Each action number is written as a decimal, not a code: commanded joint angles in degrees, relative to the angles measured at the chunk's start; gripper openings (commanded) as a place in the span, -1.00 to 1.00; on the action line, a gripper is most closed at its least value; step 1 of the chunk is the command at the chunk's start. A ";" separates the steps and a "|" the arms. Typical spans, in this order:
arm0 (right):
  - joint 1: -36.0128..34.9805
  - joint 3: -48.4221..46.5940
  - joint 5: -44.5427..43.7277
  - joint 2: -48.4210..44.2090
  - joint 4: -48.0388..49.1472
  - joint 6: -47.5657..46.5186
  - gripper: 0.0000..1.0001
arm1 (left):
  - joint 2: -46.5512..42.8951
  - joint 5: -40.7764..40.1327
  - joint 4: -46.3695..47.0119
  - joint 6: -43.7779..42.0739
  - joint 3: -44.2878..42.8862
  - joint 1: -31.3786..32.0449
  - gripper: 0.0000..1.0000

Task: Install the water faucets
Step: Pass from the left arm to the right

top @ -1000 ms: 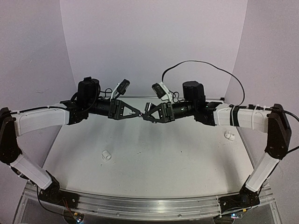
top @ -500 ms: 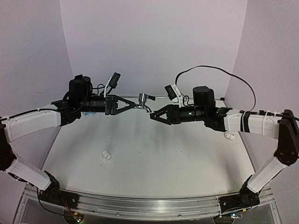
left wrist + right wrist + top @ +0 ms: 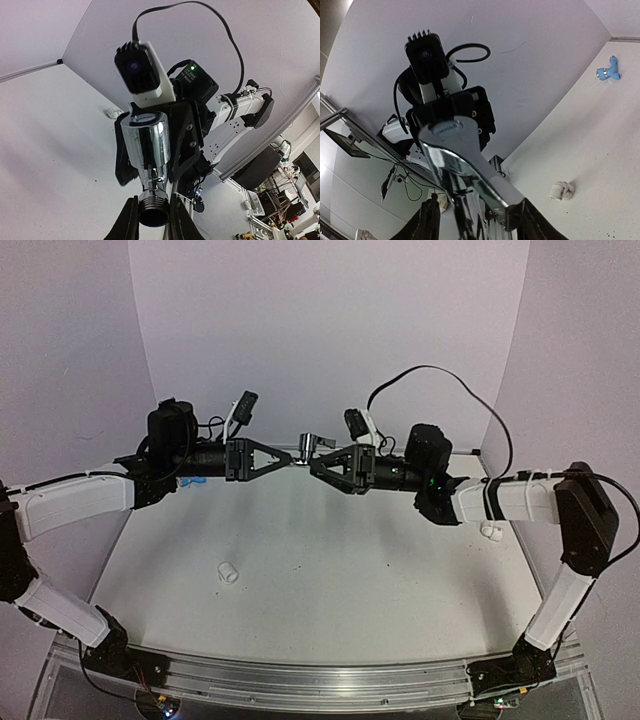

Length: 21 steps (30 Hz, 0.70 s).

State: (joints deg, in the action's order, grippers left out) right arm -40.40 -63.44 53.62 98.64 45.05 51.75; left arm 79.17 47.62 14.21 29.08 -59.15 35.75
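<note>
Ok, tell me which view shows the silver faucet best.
Left wrist: the silver faucet sits large and central, its threaded end pinched by the left gripper. The right wrist view shows mostly its flat lever, and the top view shows it only as a tiny glint.

The only writing is a short engraved word on the silver faucet [image 3: 146,145]. In the left wrist view it sits on the front rim of the shiny cap, at mid frame. In the right wrist view it runs across the top of the flat handle, left of centre. In both views the letters are too small and blurred to read.
</note>
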 commanded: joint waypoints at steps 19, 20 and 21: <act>-2.27 -4.88 -1.55 4.30 19.00 7.76 -0.13 | 0.49 2.09 9.39 3.40 0.48 1.02 -1.00; -2.39 -5.05 -1.85 4.77 19.78 8.41 -0.14 | 0.65 2.03 9.56 3.46 0.45 1.13 -1.00; -2.48 -5.17 -2.17 5.19 20.62 8.99 -0.17 | 0.82 2.00 9.70 3.52 0.40 1.22 -1.00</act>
State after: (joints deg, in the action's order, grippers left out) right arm -42.33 -65.55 53.23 102.19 58.77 58.53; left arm 79.71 48.98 19.63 32.03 -58.46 36.33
